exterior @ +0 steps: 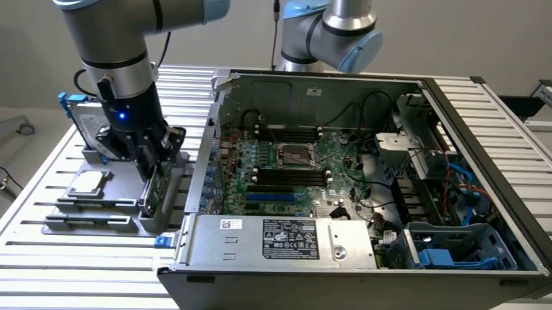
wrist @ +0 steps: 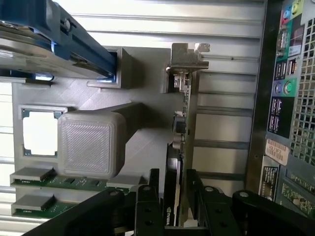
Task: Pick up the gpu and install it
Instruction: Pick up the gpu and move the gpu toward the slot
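Note:
The gpu [exterior: 154, 188] stands on edge in a slot of the grey holder [exterior: 90, 223], at the exterior view's left, beside the open computer case [exterior: 483, 116]. In the wrist view the gpu [wrist: 181, 123] appears edge-on, its silver bracket [wrist: 189, 56] at the far end. My gripper [exterior: 152, 169] is lowered over the card, and in the wrist view the gripper [wrist: 171, 199] is open, one black finger [wrist: 147, 204] on each side of the card's near end. A narrow gap shows between the fingers and the card.
A silver hard drive with blue rails [exterior: 82, 119] stands at the holder's back. A square silver chip [exterior: 89, 183] and memory sticks [wrist: 44, 179] lie in the holder. The case's back wall [wrist: 285, 98] runs close beside the card. A second arm [exterior: 332, 32] stands behind the case.

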Controlling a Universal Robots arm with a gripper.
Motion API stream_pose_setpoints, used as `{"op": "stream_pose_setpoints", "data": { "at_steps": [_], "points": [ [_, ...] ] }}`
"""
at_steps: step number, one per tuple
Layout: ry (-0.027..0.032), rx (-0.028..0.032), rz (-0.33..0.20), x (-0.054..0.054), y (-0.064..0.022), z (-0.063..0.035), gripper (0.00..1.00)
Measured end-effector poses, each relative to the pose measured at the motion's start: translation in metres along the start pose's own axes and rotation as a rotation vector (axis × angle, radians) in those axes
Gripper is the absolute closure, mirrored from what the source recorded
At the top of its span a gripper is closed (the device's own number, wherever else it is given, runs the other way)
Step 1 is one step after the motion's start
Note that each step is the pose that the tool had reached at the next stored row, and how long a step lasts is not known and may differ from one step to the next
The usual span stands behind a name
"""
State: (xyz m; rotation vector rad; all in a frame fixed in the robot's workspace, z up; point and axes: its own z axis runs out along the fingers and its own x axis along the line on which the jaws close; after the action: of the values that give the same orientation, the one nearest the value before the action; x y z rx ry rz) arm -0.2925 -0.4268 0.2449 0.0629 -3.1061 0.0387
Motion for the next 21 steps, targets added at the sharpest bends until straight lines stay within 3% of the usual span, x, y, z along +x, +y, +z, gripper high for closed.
{"op": "stream_pose_setpoints", "data": {
  "at_steps": [2, 3, 19, 21],
  "points": [
    [-0.0011, -0.0165, 0.007, 0.0000, 0.0000, 0.0008, 0.64],
    [-0.0010, -0.0177, 0.015, 0.0000, 0.0000, 0.0009, 0.64],
    [-0.0007, -0.0193, 0.061, 0.0001, -0.0013, 0.0039, 0.64],
    [-0.0051, -0.0194, 0.061, 0.0003, -0.0013, 0.0041, 0.64]
  ]
}}
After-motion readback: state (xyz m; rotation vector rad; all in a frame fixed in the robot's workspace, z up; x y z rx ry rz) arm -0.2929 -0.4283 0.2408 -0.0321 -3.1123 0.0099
